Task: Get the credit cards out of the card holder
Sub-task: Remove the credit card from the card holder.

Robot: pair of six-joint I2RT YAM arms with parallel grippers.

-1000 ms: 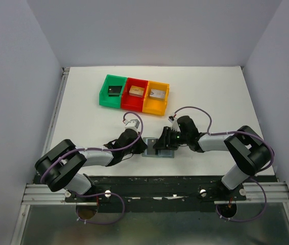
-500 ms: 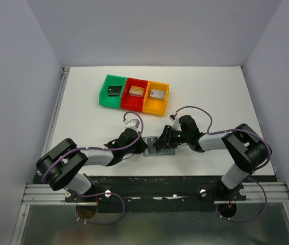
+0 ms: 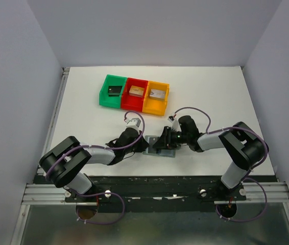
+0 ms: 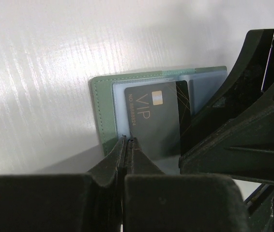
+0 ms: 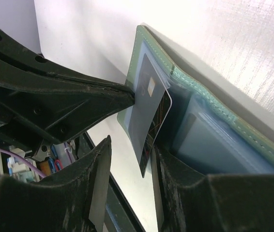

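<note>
On the white table (image 3: 83, 117), near its front edge, the grey-green card holder (image 4: 99, 104) lies open, pale blue pockets up; the left gripper (image 4: 127, 140) is pinched closed at a pocket edge; the right gripper (image 5: 129, 159), jaws apart, straddles a black VIP card (image 4: 151, 121) sticking out.

You have a grey-green card holder (image 4: 99, 104) with pale blue, see-through pockets, and in it a black card (image 4: 154, 123) with gold VIP lettering, a gold chip and fine gold lines crossing. Further back, a green bin (image 3: 103, 95), a red bin (image 3: 132, 104) and an orange bin (image 3: 154, 108) sit on the white table (image 3: 83, 120)
</note>
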